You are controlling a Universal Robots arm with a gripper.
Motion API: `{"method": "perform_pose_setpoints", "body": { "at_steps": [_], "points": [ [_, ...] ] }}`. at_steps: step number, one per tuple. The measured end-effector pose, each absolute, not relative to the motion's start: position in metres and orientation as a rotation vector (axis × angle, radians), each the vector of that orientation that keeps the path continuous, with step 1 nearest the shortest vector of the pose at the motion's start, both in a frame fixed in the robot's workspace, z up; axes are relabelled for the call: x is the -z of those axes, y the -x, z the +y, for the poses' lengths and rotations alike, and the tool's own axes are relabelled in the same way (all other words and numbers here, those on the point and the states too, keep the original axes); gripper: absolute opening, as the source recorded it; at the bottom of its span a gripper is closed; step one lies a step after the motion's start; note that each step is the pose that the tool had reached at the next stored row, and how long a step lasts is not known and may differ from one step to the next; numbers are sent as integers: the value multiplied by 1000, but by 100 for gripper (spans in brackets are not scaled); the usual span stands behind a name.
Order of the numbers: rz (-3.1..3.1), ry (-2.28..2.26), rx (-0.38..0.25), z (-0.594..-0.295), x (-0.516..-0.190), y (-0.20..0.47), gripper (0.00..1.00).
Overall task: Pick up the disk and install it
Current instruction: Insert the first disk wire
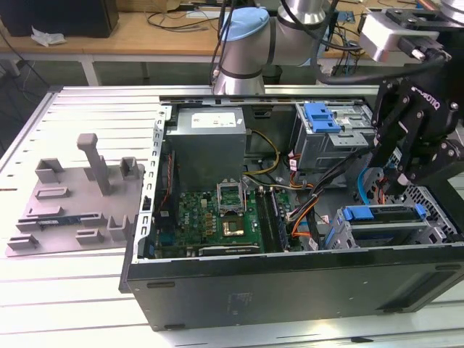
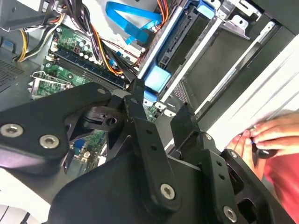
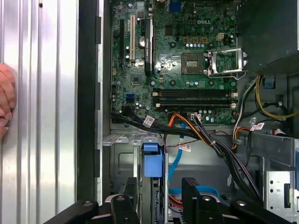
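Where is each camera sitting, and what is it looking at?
Exterior view: off the arm, looking down into the open computer case; shows the robot arm and its gripper at the exterior view's right.
First wrist view: on the wrist, looking straight down past the gripper at the motherboard and the disk.
Second wrist view: on the wrist, slanted along the open fingers toward the disk.
Shared: both wrist views catch a person's hand beside the case.

Robotics lab: opened computer (image 1: 290,290) on slotted table (image 1: 72,319) (cluttered bench (image 1: 145,35) behind)
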State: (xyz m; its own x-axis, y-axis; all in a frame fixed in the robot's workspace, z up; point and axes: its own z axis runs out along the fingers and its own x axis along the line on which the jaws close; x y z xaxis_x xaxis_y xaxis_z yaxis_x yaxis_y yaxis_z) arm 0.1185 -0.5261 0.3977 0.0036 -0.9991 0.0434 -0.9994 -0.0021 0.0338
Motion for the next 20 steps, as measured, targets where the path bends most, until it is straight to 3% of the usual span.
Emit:
{"method": "perform_pose_setpoints", "body": {
  "at_steps": [4, 9, 17, 20],
  "points": [
    [-2141, -2145, -94, -496, -398, -118, 51],
    [-2116, -2118, -144, -469, -398, -119, 51],
    [-2015, -2017, -268, -455, -397, -132, 51],
    [-2003, -2014, -276, -452, -397, -136, 51]
  ]
}}
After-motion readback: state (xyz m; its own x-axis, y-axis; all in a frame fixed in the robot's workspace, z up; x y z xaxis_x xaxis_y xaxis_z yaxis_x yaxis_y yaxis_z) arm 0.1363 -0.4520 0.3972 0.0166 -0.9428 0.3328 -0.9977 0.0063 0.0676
